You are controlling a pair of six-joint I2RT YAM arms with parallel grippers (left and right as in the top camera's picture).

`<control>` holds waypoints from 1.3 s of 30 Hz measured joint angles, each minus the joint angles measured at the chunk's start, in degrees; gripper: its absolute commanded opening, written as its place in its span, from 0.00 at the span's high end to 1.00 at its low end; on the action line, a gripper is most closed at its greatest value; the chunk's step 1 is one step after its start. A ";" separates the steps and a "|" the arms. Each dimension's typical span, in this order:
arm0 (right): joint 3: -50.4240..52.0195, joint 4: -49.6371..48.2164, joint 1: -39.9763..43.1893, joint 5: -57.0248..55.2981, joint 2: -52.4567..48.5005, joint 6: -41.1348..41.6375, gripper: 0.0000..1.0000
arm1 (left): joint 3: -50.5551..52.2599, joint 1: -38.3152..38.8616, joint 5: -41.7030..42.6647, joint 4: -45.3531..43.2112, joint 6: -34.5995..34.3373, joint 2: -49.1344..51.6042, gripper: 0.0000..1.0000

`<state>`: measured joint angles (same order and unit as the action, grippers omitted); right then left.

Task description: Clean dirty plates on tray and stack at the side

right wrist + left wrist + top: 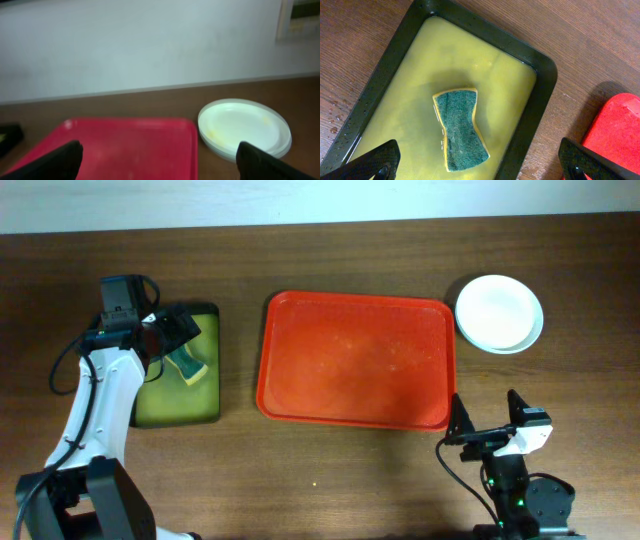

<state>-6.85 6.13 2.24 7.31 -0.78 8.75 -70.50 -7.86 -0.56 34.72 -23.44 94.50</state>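
Note:
The plates (499,312) sit in one stack on the table right of the red tray (355,360), white plate on top; in the right wrist view the stack (244,126) shows a small yellowish smear. The tray holds no plates. My left gripper (172,332) is open and empty above the black-rimmed tray, over a green-and-yellow sponge (460,128); its fingertips (480,167) straddle the sponge's near end and the tray's rim. My right gripper (487,420) is open and empty near the red tray's front right corner, with the tray (125,147) and stack ahead of its jaws (160,165).
The small black-rimmed tray (212,360) with yellow-green liquid stands left of the red tray; in the left wrist view its rim (540,90) is wet. The sponge (187,366) lies in it. Brown wooden table (350,480) all round.

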 measured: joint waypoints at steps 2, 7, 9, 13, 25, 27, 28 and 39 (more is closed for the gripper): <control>3.54 -4.46 0.00 0.02 0.04 0.00 0.01 | 0.00 0.00 -0.02 -0.02 0.00 0.00 0.01; 6.16 -5.01 0.00 -0.70 0.04 -0.13 0.01 | 0.00 0.00 -0.02 -0.02 0.00 0.00 0.01; 6.19 -2.43 0.00 -1.16 0.07 -0.66 0.01 | 0.00 0.00 -0.02 -0.02 0.00 0.00 0.01; 6.19 -2.32 0.00 -1.77 0.09 -1.20 0.01 | 0.00 0.00 0.00 -0.02 0.00 0.00 0.01; 6.19 -2.32 0.00 -1.77 0.09 -1.25 0.01 | 0.00 0.00 -0.02 -0.02 0.00 0.00 0.01; 6.19 -2.32 0.00 -1.77 0.09 -1.25 0.01 | 0.00 0.00 0.00 -0.02 0.00 0.00 0.01; 6.19 -2.32 0.00 -1.77 0.09 -1.25 0.01 | 0.00 0.00 -0.02 -0.02 0.00 0.00 0.01; 6.19 -2.32 0.00 -1.77 0.09 -1.27 0.01 | 0.00 0.00 -0.02 0.02 0.00 0.00 0.01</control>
<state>-0.67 3.81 2.24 5.54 -0.69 7.49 -70.50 -7.86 -0.58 34.74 -23.44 94.50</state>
